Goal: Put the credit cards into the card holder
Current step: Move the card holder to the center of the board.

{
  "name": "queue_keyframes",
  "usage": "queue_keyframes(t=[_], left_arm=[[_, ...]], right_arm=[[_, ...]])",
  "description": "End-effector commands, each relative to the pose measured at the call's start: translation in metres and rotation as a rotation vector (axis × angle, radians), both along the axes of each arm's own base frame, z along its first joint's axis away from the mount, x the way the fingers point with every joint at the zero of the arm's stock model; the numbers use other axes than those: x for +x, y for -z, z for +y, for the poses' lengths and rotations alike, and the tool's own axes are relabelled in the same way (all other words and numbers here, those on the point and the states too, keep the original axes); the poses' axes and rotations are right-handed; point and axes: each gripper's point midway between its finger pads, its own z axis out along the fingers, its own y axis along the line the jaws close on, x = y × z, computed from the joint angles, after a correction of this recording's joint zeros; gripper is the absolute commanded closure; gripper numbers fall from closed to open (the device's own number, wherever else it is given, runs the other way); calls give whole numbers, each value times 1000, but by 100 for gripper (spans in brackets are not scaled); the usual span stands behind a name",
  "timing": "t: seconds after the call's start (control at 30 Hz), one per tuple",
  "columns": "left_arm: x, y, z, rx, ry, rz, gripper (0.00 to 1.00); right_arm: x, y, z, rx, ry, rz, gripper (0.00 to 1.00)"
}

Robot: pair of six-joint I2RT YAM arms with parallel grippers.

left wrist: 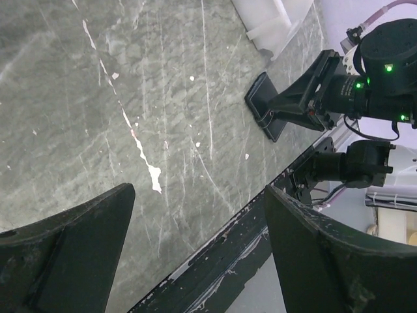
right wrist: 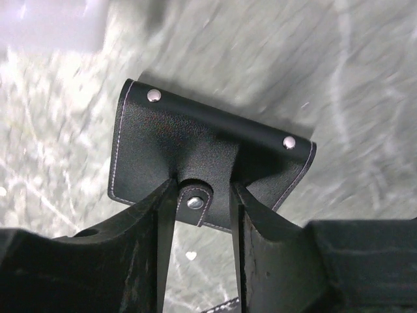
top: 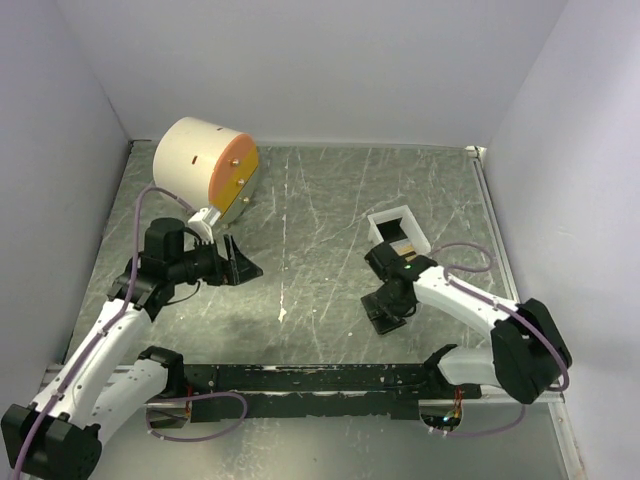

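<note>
Right tool (top: pixel 388 300) is down on the counter (top: pixel 320 220) just near-side of the white tray (top: pixel 398 226), toward the arm bases. It is pinching the card holder (top: pixel 381 314). In the right wrist view the two fingers (right wrist: pixel 163 222) are drawn close together on the holder's (right wrist: pixel 195 137) near edge, one on either side of the small snap tab, and the leather puckers up between them. The holder is black with pale stitching and has two metal studs along its far edge. It looks closed; how much of it rests on the counter I cannot tell. The left wrist view shows the same: the holder (left wrist: pixel 264 103) sits just below the tray corner (left wrist: pixel 267 19), touching or nearly touching the grey marbled surface, with the right arm's fingers on it. A tan-brown strip shows inside the tray, seemingly a credit card (top: pixel 402 243); the count is not readable and no card face is visible elsewhere. Left tool (top: pixel 243 262) is well left of the tray, across the counter and a little nearer the arm bases, with its fingers (left wrist: pixel 71 254) spread wide, gripping nothing and only bare counter between them. The cream cylinder with an orange face (top: pixel 200 160) lies on its side in the far-left corner, farther from the tray than the left tool and just behind it.
</note>
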Motion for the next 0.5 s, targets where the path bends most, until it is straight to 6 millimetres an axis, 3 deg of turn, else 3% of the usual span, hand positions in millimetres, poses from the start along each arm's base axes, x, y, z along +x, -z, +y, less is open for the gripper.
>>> queue_keyframes(t=[0.0,0.27,0.47], left_arm=[[1,3,-10,-35,15,19,10],[-6,25,-16,-44,-2,83,12],[-14,38,-20,-38,1,122,13]], right_arm=[[5,-5,43,61,-9,-31,63],[33,-10,116,86,-177,-79,67],[52,-29,130,83,-433,-205,66]])
